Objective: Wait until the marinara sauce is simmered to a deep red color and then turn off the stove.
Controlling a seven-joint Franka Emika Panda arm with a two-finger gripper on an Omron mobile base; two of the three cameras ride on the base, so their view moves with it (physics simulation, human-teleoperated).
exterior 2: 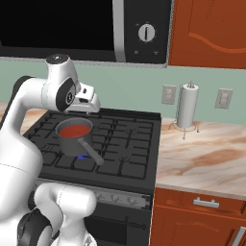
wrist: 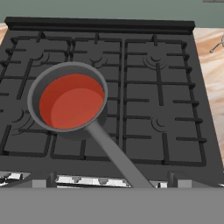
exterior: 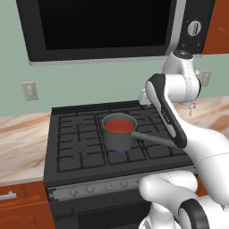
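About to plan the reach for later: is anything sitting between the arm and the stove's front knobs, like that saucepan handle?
Nothing visible blocks the knobs on the stove. The saucepan of marinara sauce sits on the grates behind them; its handle points toward the front edge, so it may overhang that strip.

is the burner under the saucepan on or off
On. A small blue flame shows under the grey saucepan on the stove, seen from both base views. The marinara sauce inside looks orange-red.
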